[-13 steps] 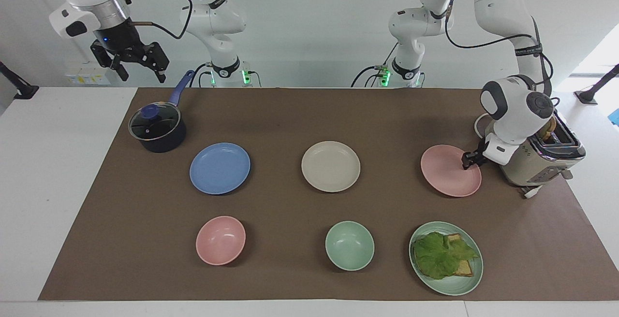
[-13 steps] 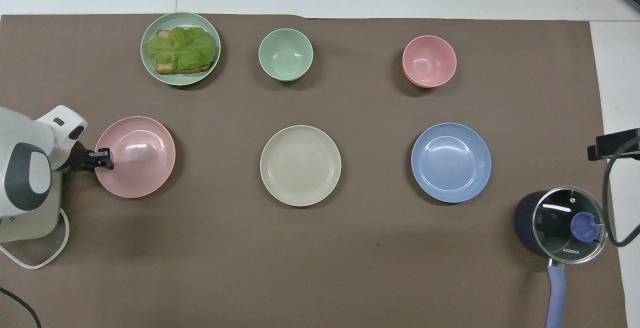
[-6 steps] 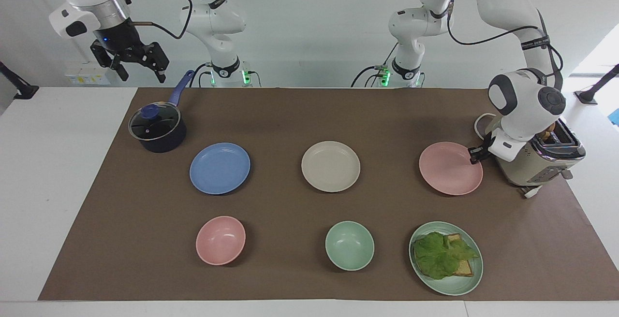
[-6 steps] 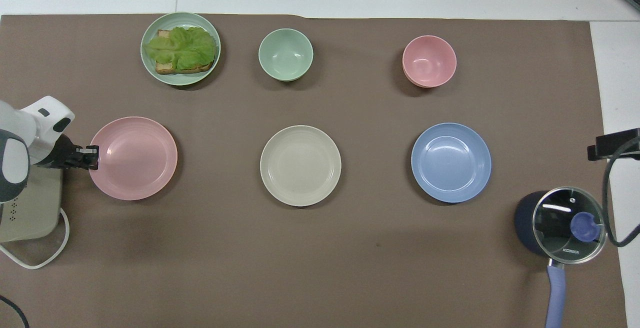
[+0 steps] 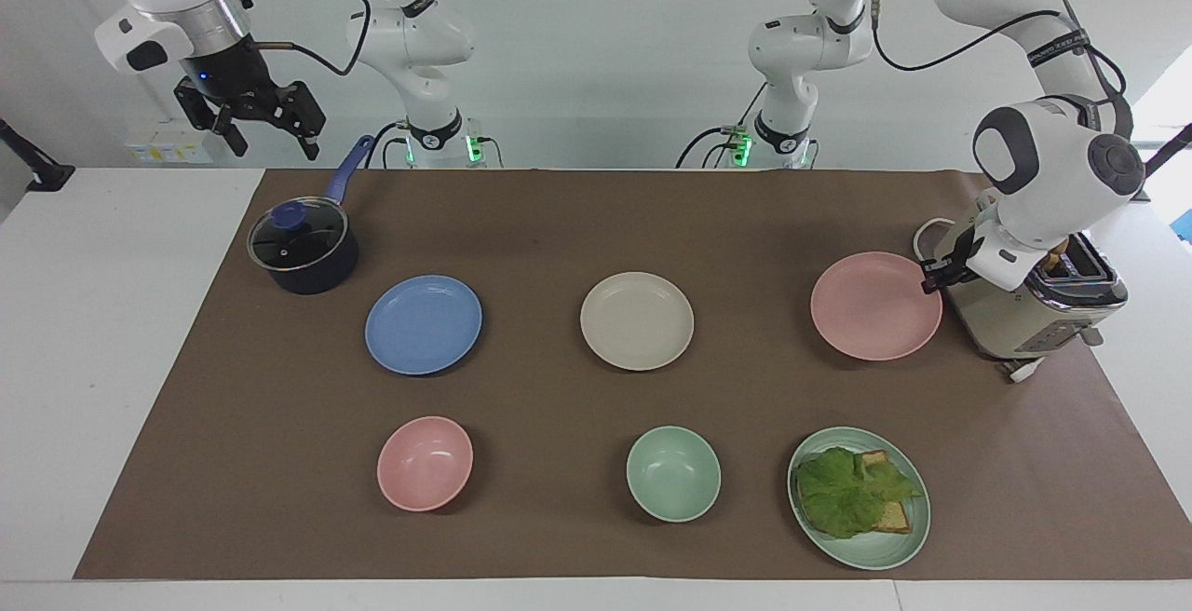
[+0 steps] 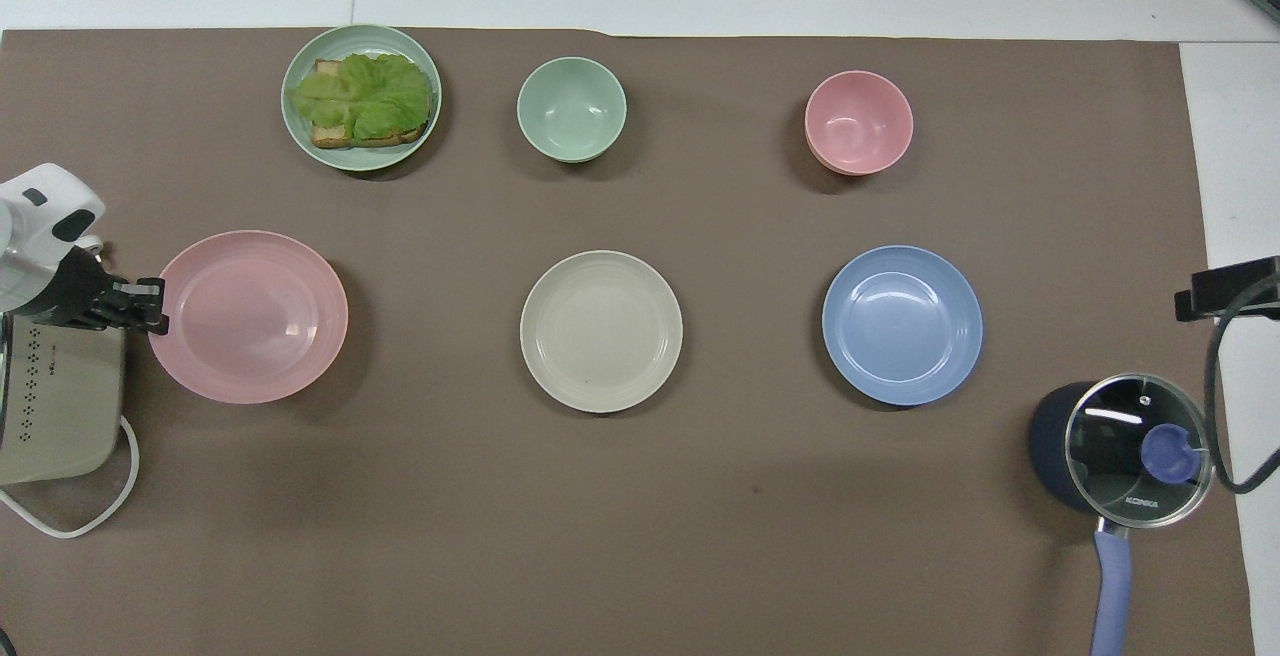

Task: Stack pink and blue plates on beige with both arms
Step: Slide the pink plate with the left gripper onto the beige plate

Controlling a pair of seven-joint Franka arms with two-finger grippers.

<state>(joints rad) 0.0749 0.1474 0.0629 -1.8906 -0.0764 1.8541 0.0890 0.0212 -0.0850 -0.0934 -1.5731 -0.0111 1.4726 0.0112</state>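
Pink plate [image 5: 875,305] pinched at its rim by the left gripper [image 5: 931,278], lifted well off the mat beside the toaster [image 5: 1034,313]. Probably light, stiff and a bit slick, so rim grip only. Shallow, round, matte pastel. Right gripper [image 5: 265,122] spread wide, waiting above the saucepan [image 5: 303,248].
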